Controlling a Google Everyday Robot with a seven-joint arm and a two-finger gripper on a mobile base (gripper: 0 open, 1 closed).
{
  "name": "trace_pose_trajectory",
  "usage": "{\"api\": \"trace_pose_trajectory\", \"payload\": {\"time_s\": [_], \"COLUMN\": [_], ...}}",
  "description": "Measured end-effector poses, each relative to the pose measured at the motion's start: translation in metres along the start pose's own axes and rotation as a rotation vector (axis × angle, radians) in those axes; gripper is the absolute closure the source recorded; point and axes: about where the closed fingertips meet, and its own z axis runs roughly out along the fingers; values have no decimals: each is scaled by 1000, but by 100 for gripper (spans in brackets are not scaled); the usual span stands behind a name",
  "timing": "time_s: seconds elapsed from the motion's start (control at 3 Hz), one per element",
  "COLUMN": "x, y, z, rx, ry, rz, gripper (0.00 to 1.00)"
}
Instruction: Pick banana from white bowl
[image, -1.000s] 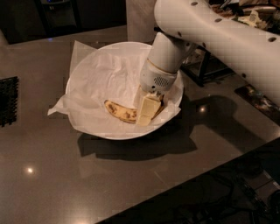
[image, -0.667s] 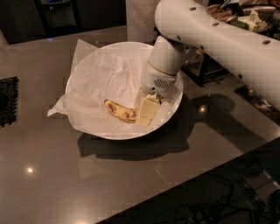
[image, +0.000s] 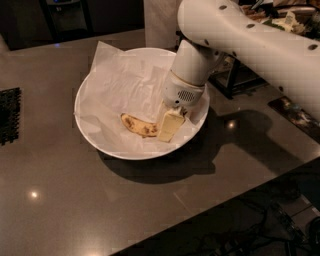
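The spotted yellow banana (image: 136, 125) lies in the front part of the white bowl (image: 90, 131), on crinkled white paper (image: 125, 85) whose corners stick past the rim. My gripper (image: 166, 131) reaches down into the bowl from the right and sits at the banana's right end, touching or covering it. That end of the banana is hidden behind the gripper. The white arm (image: 250, 45) comes in from the upper right.
The bowl stands on a dark grey table (image: 75, 200). A black grid-like mat (image: 9, 115) lies at the left edge. Dark items and a rack (image: 235, 75) stand behind the arm at the right. The table's front edge runs diagonally at the lower right.
The gripper has settled slightly lower at the banana's right end. Bowl and banana have hardly moved.
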Motion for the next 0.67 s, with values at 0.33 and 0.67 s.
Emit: {"api": "trace_pose_trajectory", "payload": {"time_s": [0.33,0.67], "x": [-7,-16], "y": [11,20], "z": [-16,-32], "rx": [63,123], "ry": [19,28], "rz": [-22,-58], "gripper": [100,100]}}
